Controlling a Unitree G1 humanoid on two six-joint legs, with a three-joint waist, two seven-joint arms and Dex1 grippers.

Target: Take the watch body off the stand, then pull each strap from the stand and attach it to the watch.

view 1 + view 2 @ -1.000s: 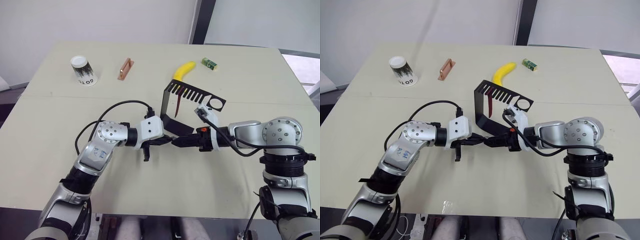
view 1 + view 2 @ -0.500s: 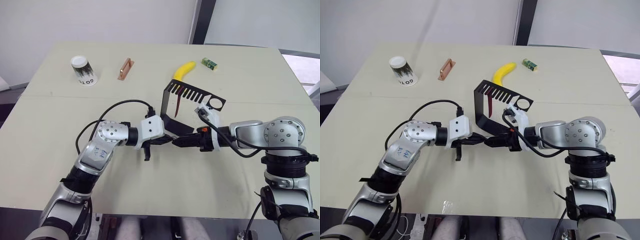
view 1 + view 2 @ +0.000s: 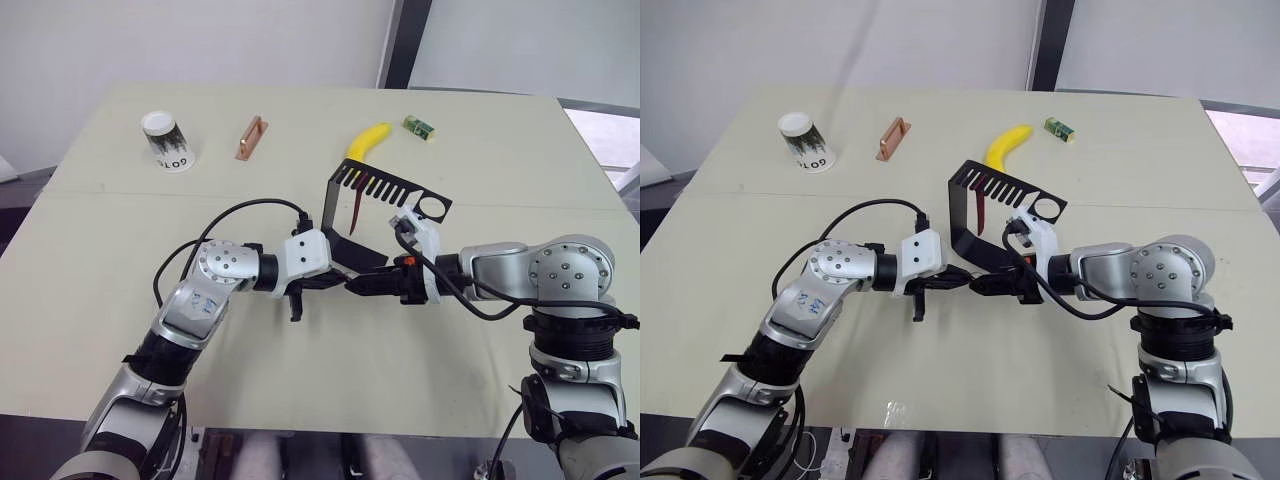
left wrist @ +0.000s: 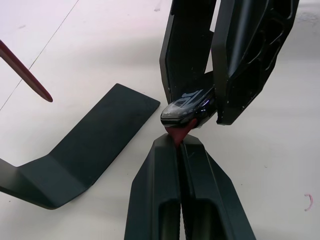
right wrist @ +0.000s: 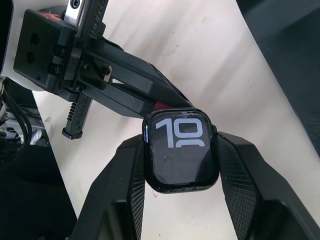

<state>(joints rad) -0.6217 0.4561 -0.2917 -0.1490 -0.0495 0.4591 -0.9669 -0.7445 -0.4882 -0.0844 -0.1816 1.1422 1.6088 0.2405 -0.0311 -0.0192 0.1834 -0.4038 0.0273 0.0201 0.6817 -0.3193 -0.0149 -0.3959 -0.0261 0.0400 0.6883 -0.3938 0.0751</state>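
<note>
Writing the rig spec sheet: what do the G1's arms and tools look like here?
Silver-grey metal arm links with round joint housings, white wrist blocks, and looping black cables. Left tool and right tool each have two black fingers; the right's pads are cross-hatched. An orange-red mark sits on the right wrist.

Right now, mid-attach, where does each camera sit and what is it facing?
Head pair: on the head, looking down over both arms at the table and stand.
Left wrist: along the left claw, pinching a strap against the watch body.
Right wrist: along the right claw, gripping the watch.
Both wrist views share the watch.
</note>
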